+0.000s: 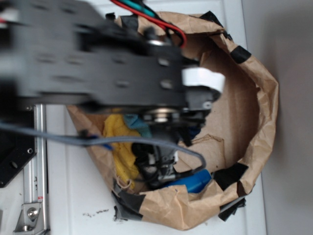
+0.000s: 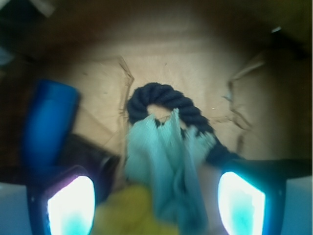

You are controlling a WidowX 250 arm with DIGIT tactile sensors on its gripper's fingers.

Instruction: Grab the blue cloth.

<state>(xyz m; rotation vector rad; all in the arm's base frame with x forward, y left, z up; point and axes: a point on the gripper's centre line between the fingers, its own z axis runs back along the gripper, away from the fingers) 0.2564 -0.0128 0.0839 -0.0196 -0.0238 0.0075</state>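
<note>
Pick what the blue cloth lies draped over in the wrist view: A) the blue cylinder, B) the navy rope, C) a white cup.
B: the blue cloth lies across the loop of the navy rope, between the open tool fingers.

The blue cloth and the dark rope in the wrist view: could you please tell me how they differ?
The blue cloth is pale teal; the rope is dark navy. The cloth is a soft, crumpled, ribbed sheet, while the rope is a thick twisted cord curled into a loop. The cloth lies between the fingers of the claw, whereas the rope lies farther out, partly under the cloth's top edge. Both rest on the brown paper.
</note>
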